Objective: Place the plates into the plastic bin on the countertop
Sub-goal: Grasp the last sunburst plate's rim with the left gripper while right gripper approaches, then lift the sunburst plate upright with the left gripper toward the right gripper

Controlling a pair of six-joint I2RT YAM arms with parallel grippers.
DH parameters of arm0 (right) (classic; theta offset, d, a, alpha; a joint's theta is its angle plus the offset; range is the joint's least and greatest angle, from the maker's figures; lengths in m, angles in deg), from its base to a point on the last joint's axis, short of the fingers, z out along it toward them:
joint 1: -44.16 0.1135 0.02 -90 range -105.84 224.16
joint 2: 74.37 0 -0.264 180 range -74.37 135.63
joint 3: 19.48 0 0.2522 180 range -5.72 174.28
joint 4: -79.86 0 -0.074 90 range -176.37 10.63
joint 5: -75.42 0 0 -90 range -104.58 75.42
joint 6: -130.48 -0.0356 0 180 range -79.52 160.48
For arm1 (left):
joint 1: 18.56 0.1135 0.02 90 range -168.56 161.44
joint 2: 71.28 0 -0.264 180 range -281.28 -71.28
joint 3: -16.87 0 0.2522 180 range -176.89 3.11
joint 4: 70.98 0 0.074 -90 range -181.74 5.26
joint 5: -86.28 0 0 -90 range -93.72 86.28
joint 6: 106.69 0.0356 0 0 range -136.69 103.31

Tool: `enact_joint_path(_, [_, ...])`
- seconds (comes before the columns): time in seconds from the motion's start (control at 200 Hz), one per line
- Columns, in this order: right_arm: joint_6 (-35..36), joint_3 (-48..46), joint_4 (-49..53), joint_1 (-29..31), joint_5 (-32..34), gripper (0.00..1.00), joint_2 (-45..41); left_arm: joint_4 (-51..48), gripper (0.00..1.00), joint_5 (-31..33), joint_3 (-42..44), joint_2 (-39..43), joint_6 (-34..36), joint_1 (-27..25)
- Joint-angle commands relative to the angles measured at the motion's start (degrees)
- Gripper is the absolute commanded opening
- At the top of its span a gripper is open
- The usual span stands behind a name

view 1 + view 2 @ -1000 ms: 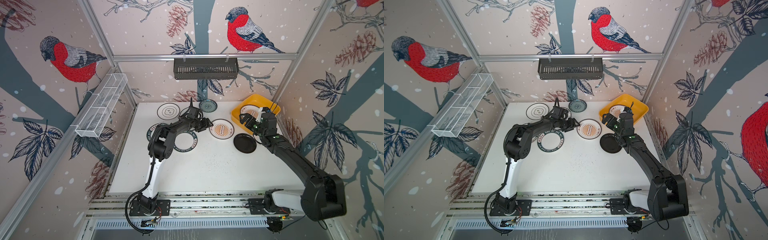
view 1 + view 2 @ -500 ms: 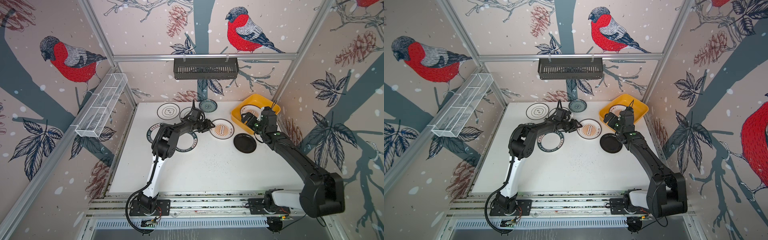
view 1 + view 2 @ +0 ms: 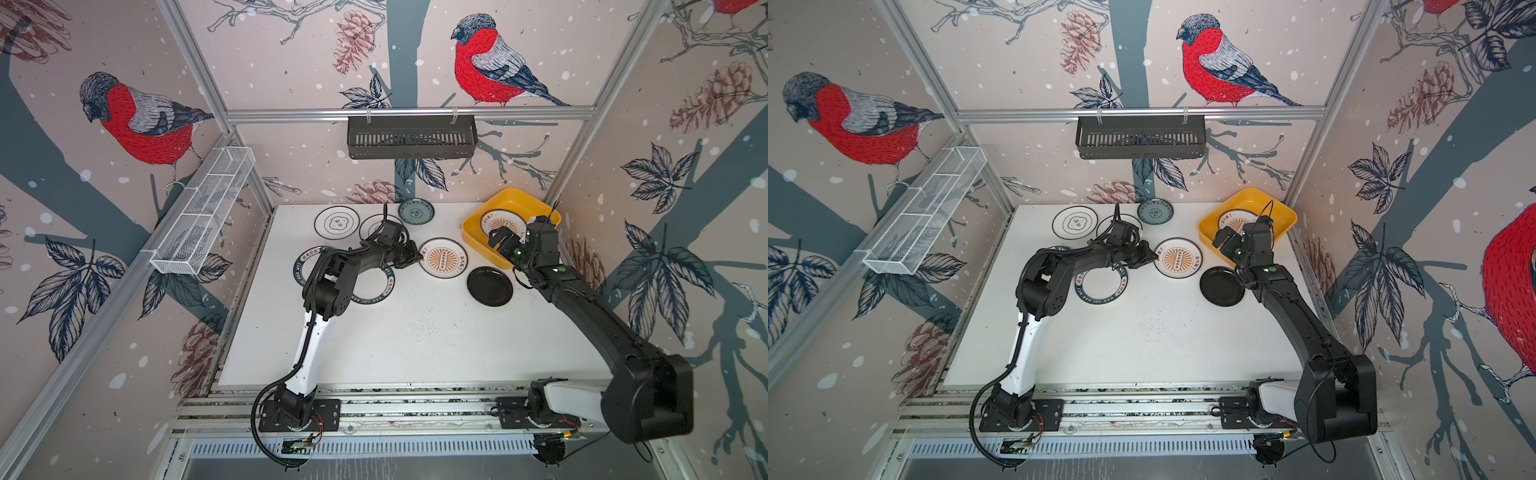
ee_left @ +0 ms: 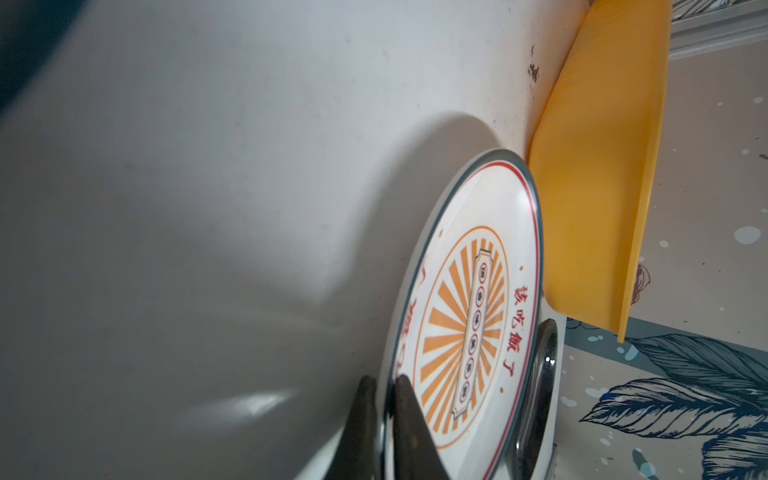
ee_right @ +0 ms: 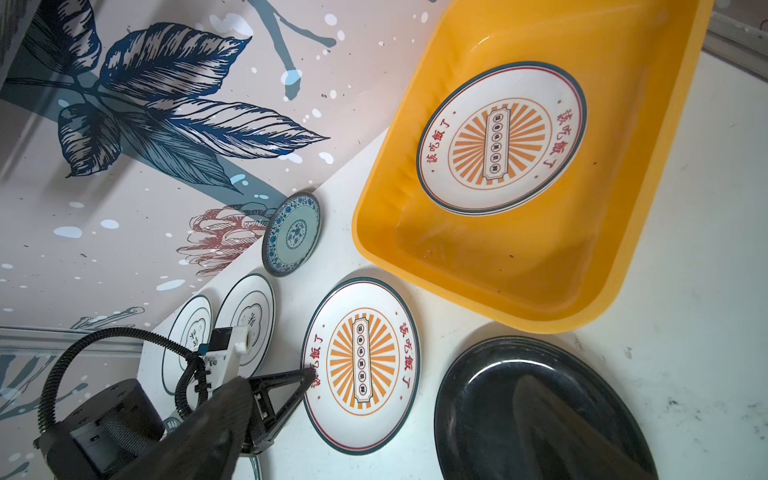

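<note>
- Two fingers of the left gripper point(image 4: 384, 380) were clamped on the near rim of a sunburst plate point(image 4: 465, 324), one finger on each face.
- Bin point(image 4: 590, 187) sat on the counter point(image 4: 208, 166) just past that plate's far edge from those fingers.
- Right gripper point(image 3: 500, 240) had its fingers spread wide, nothing between them, hanging over the bin's near wall.
- Second sunburst plate point(image 5: 500, 137) was lying flat in the bin, just beyond the right fingers.
- Black plate point(image 3: 489, 286) was on the counter, close on the arm side of the right fingers.
- Teal plate point(image 3: 416, 211) was further out, apart from both sets of fingers.
</note>
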Motion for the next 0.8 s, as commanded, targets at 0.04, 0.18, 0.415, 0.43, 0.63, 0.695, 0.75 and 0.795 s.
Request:
enact_joint_path(0.04, [0.25,-0.95,-0.85,-0.22,-0.04,1.00,-2.24,1.83,0.02,3.05,2.88,3.03,-0.99,0.02])
enact_joint_path(0.18, [0.47,-2.98,-2.54,-0.22,-1.64,1.00,-3.85,1.64,0.00,3.68,5.04,6.19,-0.01,0.29])
enact_joint_path(0.415, [1.82,-5.72,-7.30,-0.25,-8.87,1.00,-4.38,3.60,0.00,5.44,12.89,14.89,0.02,1.73])
enact_joint_path(0.43, [1.90,-5.79,-7.56,-0.23,-9.42,1.00,-4.36,3.94,0.00,5.48,13.46,15.52,-0.08,1.83])
enact_joint_path(0.63, [1.89,-5.29,-12.14,0.07,-19.86,1.00,-0.88,6.08,0.00,5.48,19.61,23.30,-0.99,3.66])
enact_joint_path(0.695, [2.70,-4.15,-13.10,1.30,-22.99,1.00,1.82,6.67,0.00,4.96,20.90,25.27,-1.40,4.16])
enact_joint_path(0.75, [3.69,-2.90,-13.56,2.78,-24.53,1.00,3.61,7.55,0.00,4.43,21.76,26.79,-1.89,4.51])
enact_joint_path(0.795, [4.14,-1.72,-13.83,4.02,-25.47,1.00,5.29,8.38,0.00,3.50,22.43,27.86,-2.41,4.82])
